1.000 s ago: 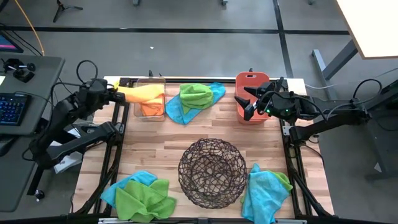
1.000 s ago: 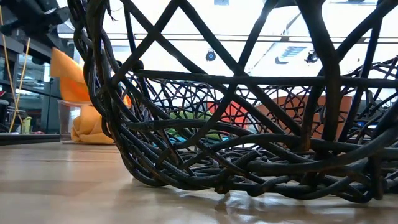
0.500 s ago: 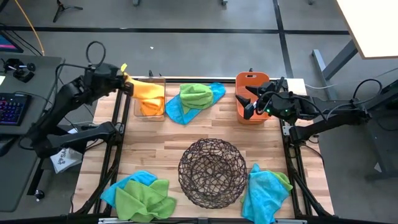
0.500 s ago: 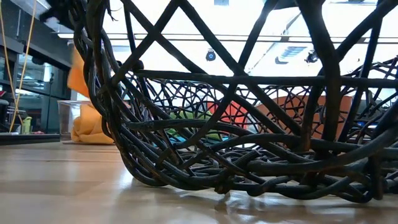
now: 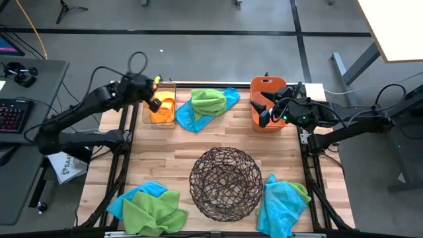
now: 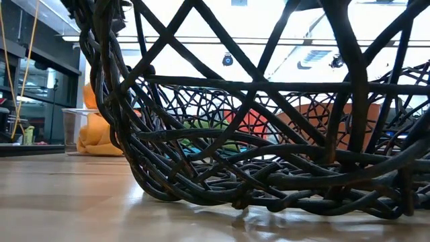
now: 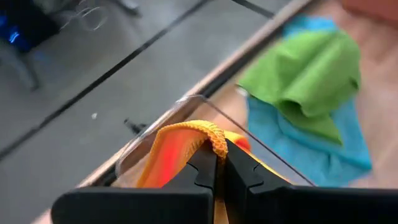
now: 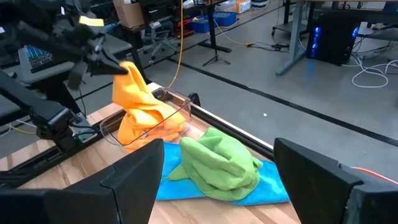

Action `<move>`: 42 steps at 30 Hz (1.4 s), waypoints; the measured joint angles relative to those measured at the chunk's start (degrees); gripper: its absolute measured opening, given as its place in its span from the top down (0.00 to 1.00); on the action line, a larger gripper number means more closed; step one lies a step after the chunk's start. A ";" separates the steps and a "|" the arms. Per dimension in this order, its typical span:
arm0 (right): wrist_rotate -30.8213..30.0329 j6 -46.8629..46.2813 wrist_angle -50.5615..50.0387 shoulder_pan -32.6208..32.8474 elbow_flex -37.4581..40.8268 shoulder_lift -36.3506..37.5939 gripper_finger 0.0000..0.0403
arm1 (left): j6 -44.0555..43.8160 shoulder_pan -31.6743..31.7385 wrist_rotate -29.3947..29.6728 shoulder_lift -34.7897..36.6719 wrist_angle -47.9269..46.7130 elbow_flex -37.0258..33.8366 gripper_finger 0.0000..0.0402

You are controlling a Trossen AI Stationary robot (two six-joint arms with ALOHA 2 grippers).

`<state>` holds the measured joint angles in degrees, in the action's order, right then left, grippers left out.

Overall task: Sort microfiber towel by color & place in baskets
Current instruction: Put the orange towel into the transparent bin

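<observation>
Over on the left, the left tool [image 5: 153,102] is hanging above the clear bin [image 5: 158,121] at the worktop's [image 5: 158,155] far-left corner, its fingers pinched tight on an orange towel [image 7: 186,146]. The cloth is draping down into the bin, bunching there in soft folds – the right wrist view is showing it standing up like a little peak from the clear walls. In the near-left corner a lime green towel [image 5: 153,211] is lying over a turquoise one [image 5: 135,195], and just right of the clear bin another green towel [image 5: 208,100] is sitting crumpled on a blue one [image 5: 188,119].

In the middle the round wire-mesh bowl [image 5: 225,183] is standing with nothing in it that I can make out. Just right of it a turquoise towel [image 5: 281,205] is lying with a bit of green poking out at its far edge.

At the far right, the right tool [image 5: 263,111] is waiting over the salmon-orange bin [image 5: 268,99] with its fingers spread apart and nothing between them.

These cloths are looking light, limp and thin – they'll be sagging and trailing from whatever point is pinched, and a stacked pair may be clinging together. I'd be taking hold at a raised fold near the middle of the top cloth, so only one colour is coming up
</observation>
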<state>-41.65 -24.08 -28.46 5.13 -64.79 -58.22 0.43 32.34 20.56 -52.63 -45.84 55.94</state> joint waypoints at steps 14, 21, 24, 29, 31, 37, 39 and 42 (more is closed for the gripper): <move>0.17 -2.07 -2.68 0.00 0.00 0.00 0.26 | 15.06 -2.79 -8.41 -17.88 -2.67 0.00 1.00; 0.09 -3.01 -2.65 0.00 0.00 0.00 0.26 | 19.68 3.29 -15.59 -22.50 -2.22 0.00 1.00; 0.09 -3.06 -2.65 0.00 0.00 0.00 0.26 | 21.63 6.35 -16.46 -24.79 -3.83 0.00 1.00; 0.09 -3.08 -2.65 0.00 0.00 0.00 0.26 | 22.11 8.82 -16.44 -29.82 -4.82 0.00 1.00; 0.07 -3.08 -2.65 0.00 0.00 0.00 0.26 | 20.90 9.36 -16.45 -32.17 -5.05 0.00 1.00; 0.07 -3.15 -2.65 0.00 0.00 0.00 0.26 | 20.74 9.71 -16.37 -38.66 -5.25 0.00 0.98; 0.07 -4.05 -2.67 0.00 0.00 0.00 0.26 | 20.74 9.66 -16.24 -40.26 -5.19 0.04 0.95; 0.07 -4.60 -3.32 0.00 0.00 0.00 0.26 | 21.07 9.66 -16.29 -41.64 -5.21 0.17 0.90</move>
<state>-41.58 -28.68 -31.78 5.13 -64.79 -58.22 21.50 42.00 4.27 -94.27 -51.05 56.11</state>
